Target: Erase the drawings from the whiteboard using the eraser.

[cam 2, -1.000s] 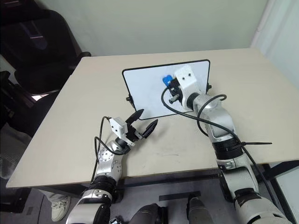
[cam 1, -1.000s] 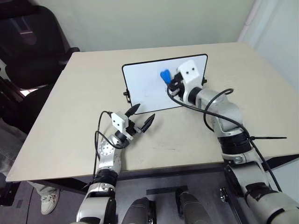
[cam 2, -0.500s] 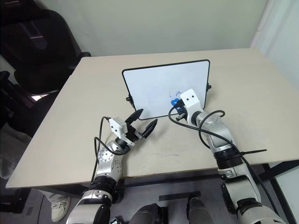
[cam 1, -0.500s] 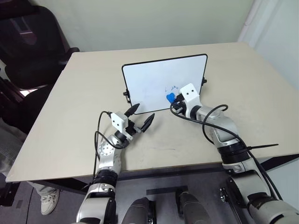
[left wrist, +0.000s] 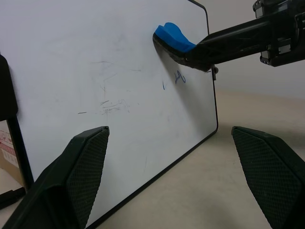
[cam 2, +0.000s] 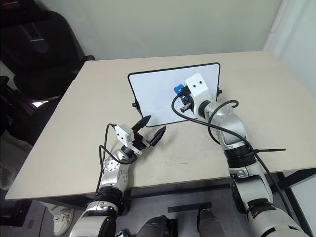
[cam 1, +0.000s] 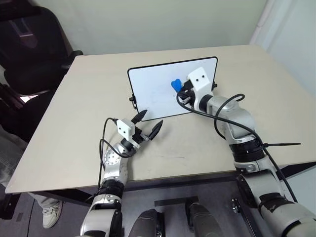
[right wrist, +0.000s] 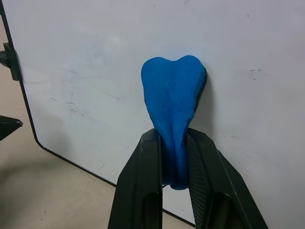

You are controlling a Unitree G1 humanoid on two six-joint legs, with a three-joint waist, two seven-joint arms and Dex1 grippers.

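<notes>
Clearly soft, the eraser (right wrist: 174, 102) pinches in at its near end between my right jaws, pressed to the whiteboard (cam 1: 153, 94); my left jaws gape empty.

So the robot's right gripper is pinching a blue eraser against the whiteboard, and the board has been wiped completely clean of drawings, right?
Not quite. The right gripper does pinch the blue eraser against the whiteboard, but the board is not clean: the left wrist view shows small blue drawings left below the eraser.
</notes>
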